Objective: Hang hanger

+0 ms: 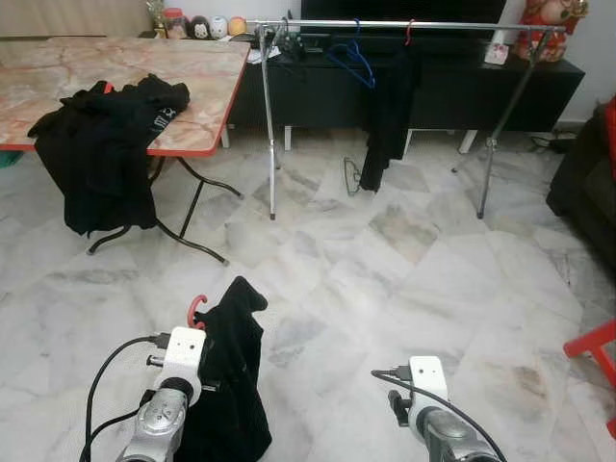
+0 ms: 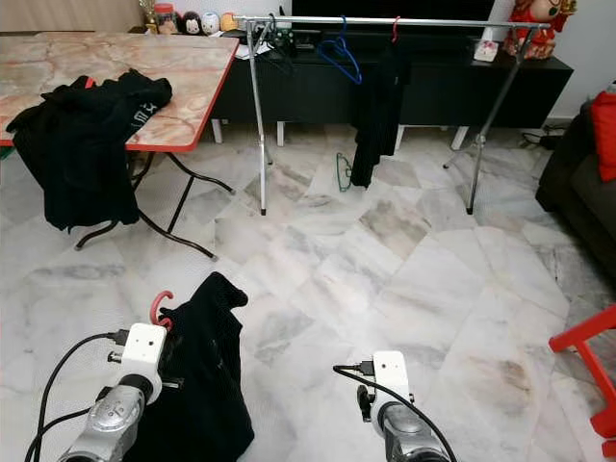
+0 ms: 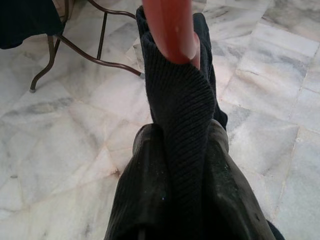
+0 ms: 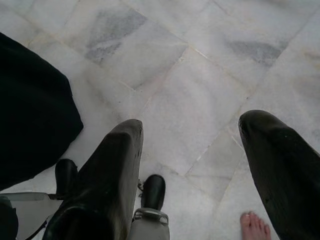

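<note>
Down at my lower left, my left pincer (image 3: 180, 145) is clenched on the red hanger (image 1: 195, 310) with a black garment (image 1: 231, 385) draped over it; the dark knit cloth is pinched between my two fingers (image 3: 145, 190) and the red hook curls up just above my wrist. Further off on that side stands a folding table (image 1: 207, 87) with a marbled top and red rim, and a heap of black clothes (image 1: 101, 144) spills over its near corner. Ahead, across the pale marble floor (image 1: 385, 260), a metal clothes rail (image 1: 385, 24) spans the front of a low black cabinet (image 1: 539, 91); a blue hanger (image 1: 354, 60) and a dark garment on a red hook (image 1: 390, 115) hang from it, well apart from what I hold. Low on my right, my right pincer (image 4: 192, 145) hovers over bare tiles, released, its fingers (image 4: 112, 170) spread wide, with a person's bare toes (image 4: 254, 225) just beside it
</note>
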Controlling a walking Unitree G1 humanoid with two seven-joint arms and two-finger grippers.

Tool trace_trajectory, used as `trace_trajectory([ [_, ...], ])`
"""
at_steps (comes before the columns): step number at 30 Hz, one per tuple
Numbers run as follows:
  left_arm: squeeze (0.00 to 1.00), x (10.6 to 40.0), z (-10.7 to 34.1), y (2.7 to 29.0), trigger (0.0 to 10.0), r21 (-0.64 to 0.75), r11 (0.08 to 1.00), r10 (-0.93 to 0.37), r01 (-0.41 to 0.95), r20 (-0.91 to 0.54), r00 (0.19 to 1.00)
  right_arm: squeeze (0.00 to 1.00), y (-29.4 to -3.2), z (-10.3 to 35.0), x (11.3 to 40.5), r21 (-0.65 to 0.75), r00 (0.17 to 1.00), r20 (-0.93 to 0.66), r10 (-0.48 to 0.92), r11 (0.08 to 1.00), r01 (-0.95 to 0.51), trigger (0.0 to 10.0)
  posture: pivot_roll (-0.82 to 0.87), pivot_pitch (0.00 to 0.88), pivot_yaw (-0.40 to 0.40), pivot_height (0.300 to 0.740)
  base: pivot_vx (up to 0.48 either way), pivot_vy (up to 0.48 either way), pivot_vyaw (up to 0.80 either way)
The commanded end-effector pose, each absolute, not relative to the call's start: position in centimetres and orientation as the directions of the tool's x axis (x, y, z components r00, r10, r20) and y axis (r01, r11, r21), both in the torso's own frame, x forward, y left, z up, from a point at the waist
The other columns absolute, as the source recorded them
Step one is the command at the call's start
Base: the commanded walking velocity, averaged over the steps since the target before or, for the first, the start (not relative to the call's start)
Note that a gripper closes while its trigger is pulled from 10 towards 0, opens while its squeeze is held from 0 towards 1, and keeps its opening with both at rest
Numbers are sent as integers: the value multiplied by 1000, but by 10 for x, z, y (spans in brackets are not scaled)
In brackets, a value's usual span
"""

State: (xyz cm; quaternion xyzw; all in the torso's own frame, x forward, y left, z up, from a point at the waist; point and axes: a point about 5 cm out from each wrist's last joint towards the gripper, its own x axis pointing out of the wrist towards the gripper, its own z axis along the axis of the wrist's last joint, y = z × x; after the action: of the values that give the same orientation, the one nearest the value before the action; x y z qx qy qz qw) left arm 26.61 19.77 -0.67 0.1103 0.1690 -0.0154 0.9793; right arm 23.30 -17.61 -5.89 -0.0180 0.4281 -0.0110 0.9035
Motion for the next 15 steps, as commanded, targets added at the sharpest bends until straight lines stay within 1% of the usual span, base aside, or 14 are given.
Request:
trace_trajectory([
  [1, 0, 272, -1, 200, 10000, 216, 975, 11, 62, -322, 947, 0, -177, -58, 235, -44, 636, -770, -42, 999, 12, 10000, -79, 0, -24, 740, 0, 0, 0],
  [12, 0, 275, 0, 197, 10000, 201, 976, -13, 83, -325, 946, 0, -176, -55, 238, -41, 643, -765, -36, 999, 6, 10000, -88, 0, -22, 740, 0, 0, 0],
  [15, 0, 276, 0, 197, 10000, 202, 976, -15, 85, -324, 946, 0, -177, -55, 239, -43, 642, -766, -36, 999, 5, 10000, -89, 0, -22, 740, 0, -270, 0],
])
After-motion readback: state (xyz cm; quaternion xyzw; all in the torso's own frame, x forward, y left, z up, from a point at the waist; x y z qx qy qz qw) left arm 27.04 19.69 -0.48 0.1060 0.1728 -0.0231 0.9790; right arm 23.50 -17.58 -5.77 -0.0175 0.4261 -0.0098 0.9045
